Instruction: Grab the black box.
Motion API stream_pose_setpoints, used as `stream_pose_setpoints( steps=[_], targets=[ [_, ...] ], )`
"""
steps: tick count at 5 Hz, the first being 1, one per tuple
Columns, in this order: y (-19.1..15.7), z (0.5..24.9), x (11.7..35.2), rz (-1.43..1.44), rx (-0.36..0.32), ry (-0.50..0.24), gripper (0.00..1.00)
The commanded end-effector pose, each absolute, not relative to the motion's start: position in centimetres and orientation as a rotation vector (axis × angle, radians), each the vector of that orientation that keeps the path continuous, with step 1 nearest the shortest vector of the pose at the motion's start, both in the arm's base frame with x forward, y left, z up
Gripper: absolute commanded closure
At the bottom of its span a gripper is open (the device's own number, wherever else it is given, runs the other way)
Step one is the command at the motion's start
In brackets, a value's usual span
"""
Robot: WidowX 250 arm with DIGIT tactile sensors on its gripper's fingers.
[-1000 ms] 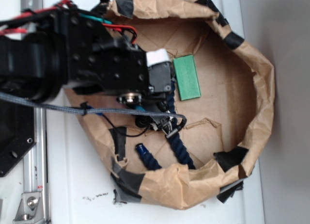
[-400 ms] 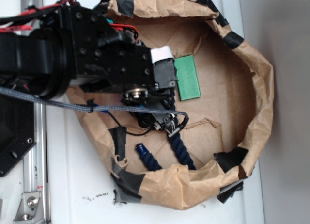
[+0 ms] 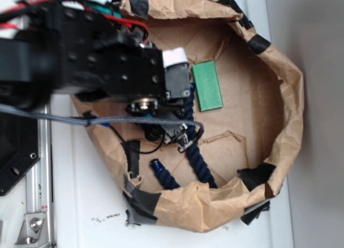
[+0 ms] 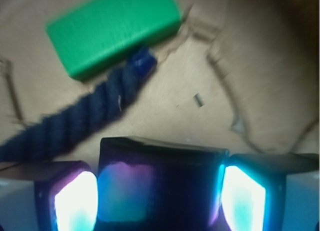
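My arm has shifted slightly left and up since a moment ago, perhaps starting to lift. In the wrist view the black box (image 4: pixel 162 183) sits between both pads (image 4: pixel 75 201), so I judge the end effector (image 4: pixel 160 193) clamped on it, beside the blue rope (image 4: pixel 85 113) and green block (image 4: pixel 115 28).

A green rectangular block (image 3: pixel 207 86) is seen lying flat on the brown paper (image 3: pixel 252 114); the paper is shaped into a shallow basin with crumpled raised walls, and its rim is patched with black tape (image 3: pixel 257 176) at several places; a dark blue twisted rope (image 3: pixel 198 166) is laid across the paper floor, one end resting just beside the block in the wrist view (image 4: pixel 142 61); the basin is set on a white bench (image 3: pixel 86 199); a metal rail (image 3: pixel 37 205) is seen at the left edge.
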State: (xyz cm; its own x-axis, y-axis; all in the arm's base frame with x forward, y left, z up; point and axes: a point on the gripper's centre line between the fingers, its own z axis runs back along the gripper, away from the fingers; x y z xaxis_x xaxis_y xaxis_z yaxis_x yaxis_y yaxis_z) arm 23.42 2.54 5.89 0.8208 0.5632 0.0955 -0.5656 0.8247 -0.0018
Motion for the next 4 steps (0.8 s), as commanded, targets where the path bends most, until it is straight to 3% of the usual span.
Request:
stream_pose_setpoints(
  steps=[1, 2, 4],
  targets=[
    [4.2, 14.9, 24.3, 0.524, 0.009, -0.223, 1.0],
    [3.1, 18.0, 25.0, 0.413, 0.062, -0.221, 1.0],
    [2.0, 17.6, 25.5, 0.375, 0.16, -0.19, 1.0]
  ],
)
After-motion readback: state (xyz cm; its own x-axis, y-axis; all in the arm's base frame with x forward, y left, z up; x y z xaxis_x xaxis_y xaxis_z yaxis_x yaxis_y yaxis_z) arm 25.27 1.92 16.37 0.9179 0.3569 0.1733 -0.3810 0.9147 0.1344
